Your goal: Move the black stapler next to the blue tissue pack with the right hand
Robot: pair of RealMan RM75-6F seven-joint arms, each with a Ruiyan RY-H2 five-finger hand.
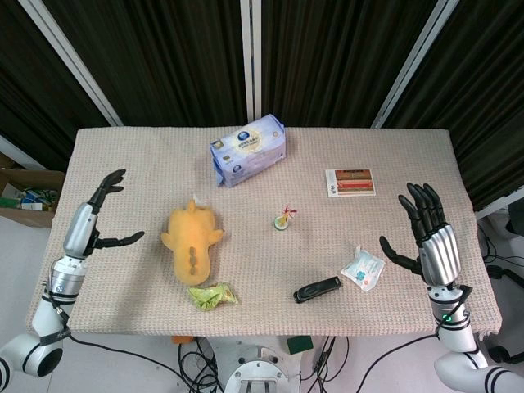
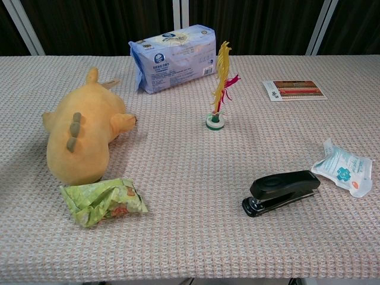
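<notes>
The black stapler lies flat near the table's front edge, right of centre. The blue tissue pack rests at the back, about mid-table. My right hand hovers open at the right edge of the table, fingers spread and pointing up, well to the right of the stapler and holding nothing. My left hand is open at the left edge, far from both objects. Neither hand shows in the chest view.
A yellow plush toy lies left of centre with a green snack packet in front of it. A feathered shuttlecock stands mid-table. A small white wipe packet lies right of the stapler. A card sits back right.
</notes>
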